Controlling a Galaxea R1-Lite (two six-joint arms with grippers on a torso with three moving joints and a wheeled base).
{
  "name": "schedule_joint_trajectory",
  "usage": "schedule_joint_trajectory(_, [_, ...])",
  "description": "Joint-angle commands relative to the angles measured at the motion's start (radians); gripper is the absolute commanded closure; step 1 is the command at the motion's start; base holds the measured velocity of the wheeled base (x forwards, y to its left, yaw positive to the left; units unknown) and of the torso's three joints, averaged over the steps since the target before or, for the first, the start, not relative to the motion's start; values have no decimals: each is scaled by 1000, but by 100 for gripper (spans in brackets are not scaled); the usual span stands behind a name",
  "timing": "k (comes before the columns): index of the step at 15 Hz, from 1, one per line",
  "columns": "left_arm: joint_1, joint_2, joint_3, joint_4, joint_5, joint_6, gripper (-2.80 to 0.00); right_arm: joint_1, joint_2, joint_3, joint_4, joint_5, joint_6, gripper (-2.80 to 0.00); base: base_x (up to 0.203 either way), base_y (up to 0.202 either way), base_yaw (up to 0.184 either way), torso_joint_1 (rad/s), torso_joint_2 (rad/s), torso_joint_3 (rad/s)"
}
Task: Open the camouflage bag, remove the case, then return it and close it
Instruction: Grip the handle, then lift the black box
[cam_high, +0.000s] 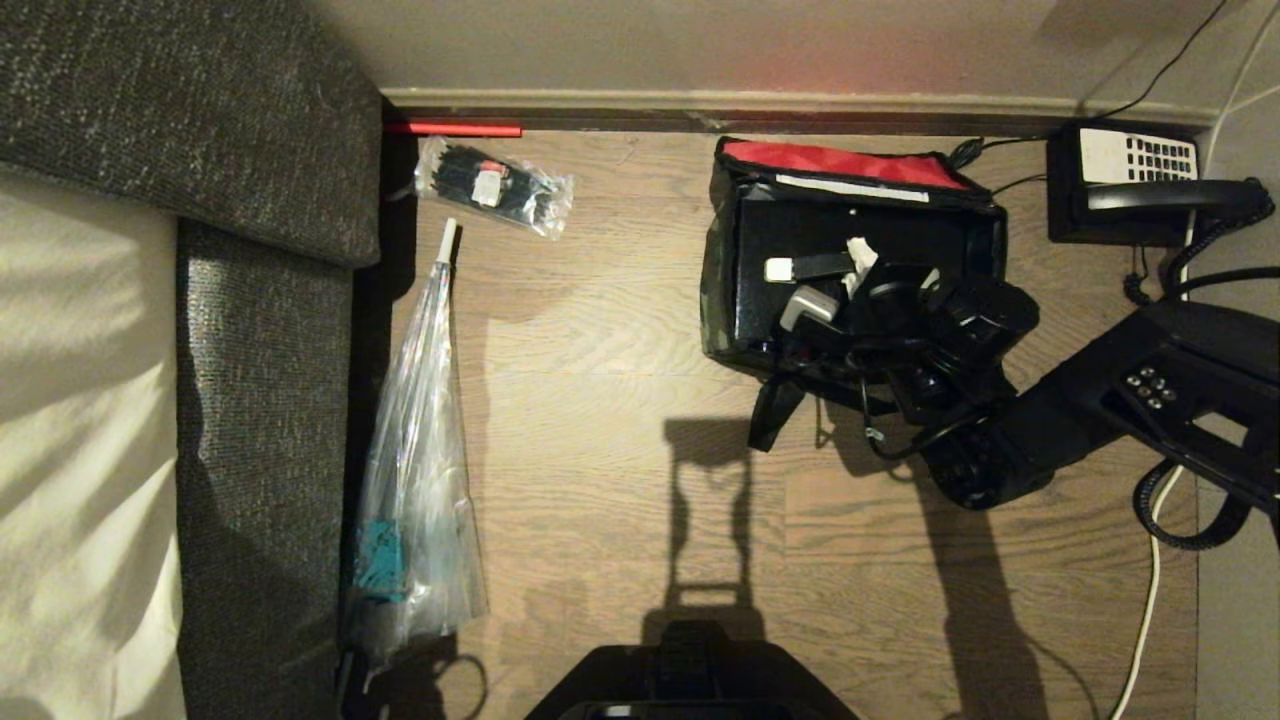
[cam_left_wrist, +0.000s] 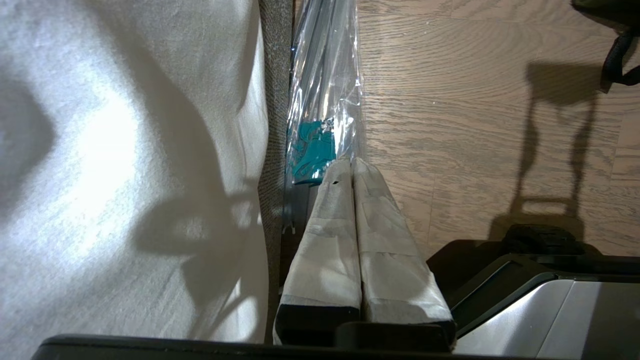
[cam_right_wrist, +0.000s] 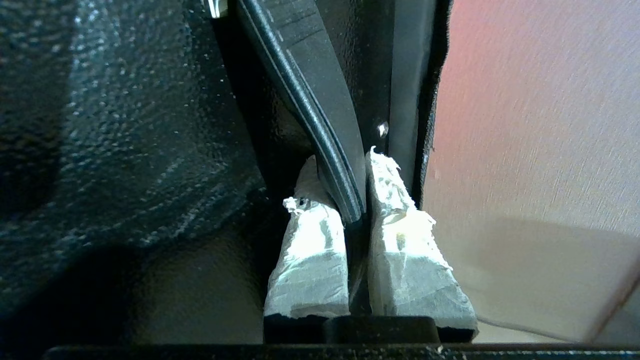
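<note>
1. The camouflage bag (cam_high: 718, 290) stood open on the wooden floor (cam_high: 600, 400) by the far wall, just left of a black desk telephone (cam_high: 1130, 185). It was boxy and soft, with green, black and tan patches showing on its left side, and black trim.
2. Its lid (cam_high: 835, 162) was thrown back toward the wall, showing a red lining with a pale strip along the edge.
3. The case (cam_high: 800, 225) sat inside the bag, filling nearly its whole width: a black, rigid, glossy box with a dark bar (cam_high: 815, 268) on top, whitish at its left end.
4. The right gripper (cam_high: 850, 275) reached into the bag from the right, over the top of the case. In the right wrist view its white-wrapped fingers (cam_right_wrist: 310, 250) were pinched on the thin dark bar, which ran up between them.
5. The left gripper (cam_left_wrist: 352, 162) hung apart from the bag, its wrapped fingers pressed together on nothing, above a clear plastic-wrapped umbrella (cam_high: 415, 470) lying beside a grey sofa (cam_high: 260, 400).
6. A small clear packet (cam_high: 492, 185) of dark items lay on the floor near the wall, well left of the bag.
</note>
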Motion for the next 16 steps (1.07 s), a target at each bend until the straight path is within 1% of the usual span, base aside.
schedule_joint_trajectory(1, [1, 0, 0, 0, 1, 0, 0, 10, -92, 53, -17, 2, -25, 0, 0, 0, 0, 0, 0, 0])
schedule_joint_trajectory(3, [1, 0, 0, 0, 1, 0, 0, 23, -132, 87, -17, 3, -37, 0, 0, 0, 0, 0, 0, 0])
schedule_joint_trajectory(9, [1, 0, 0, 0, 1, 0, 0, 51, -203, 130, -17, 4, -39, 0, 0, 0, 0, 0, 0, 0])
schedule_joint_trajectory(15, [1, 0, 0, 0, 1, 0, 0, 70, -227, 131, -17, 2, -54, 0, 0, 0, 0, 0, 0, 0])
schedule_joint_trajectory(16, [1, 0, 0, 0, 1, 0, 0, 92, -240, 131, -17, -2, -55, 0, 0, 0, 0, 0, 0, 0])
